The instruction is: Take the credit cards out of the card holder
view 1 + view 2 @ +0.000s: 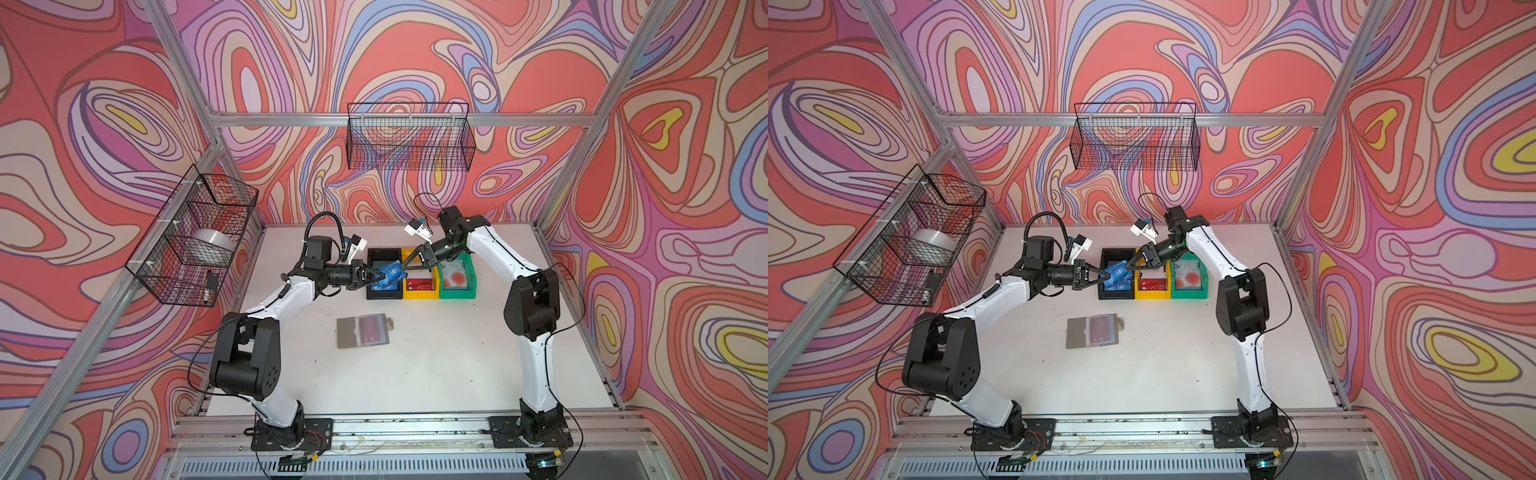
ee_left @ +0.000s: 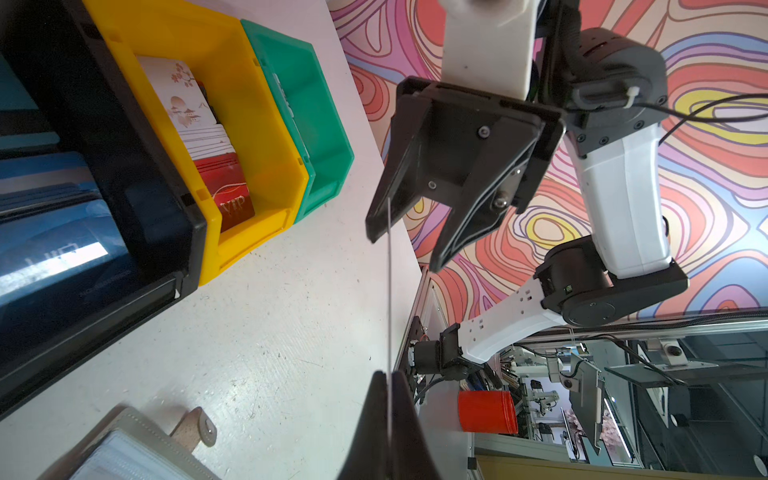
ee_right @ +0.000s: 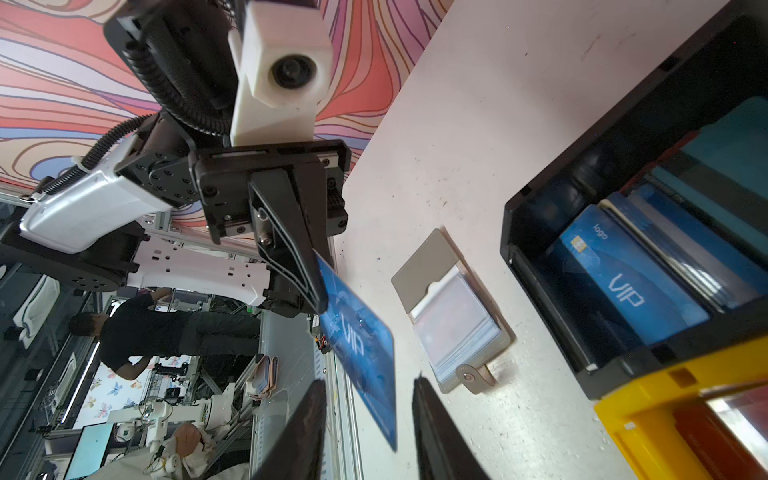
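Blue card [image 1: 392, 272] clamped by left pincer [image 1: 381, 276], right pincer [image 1: 405, 267] apart — more in black bin [image 1: 384, 296]

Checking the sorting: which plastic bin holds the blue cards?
The black plastic bin, leftmost in both top views: blue VIP cards stand in it. The yellow plastic bin and the green one hold none.
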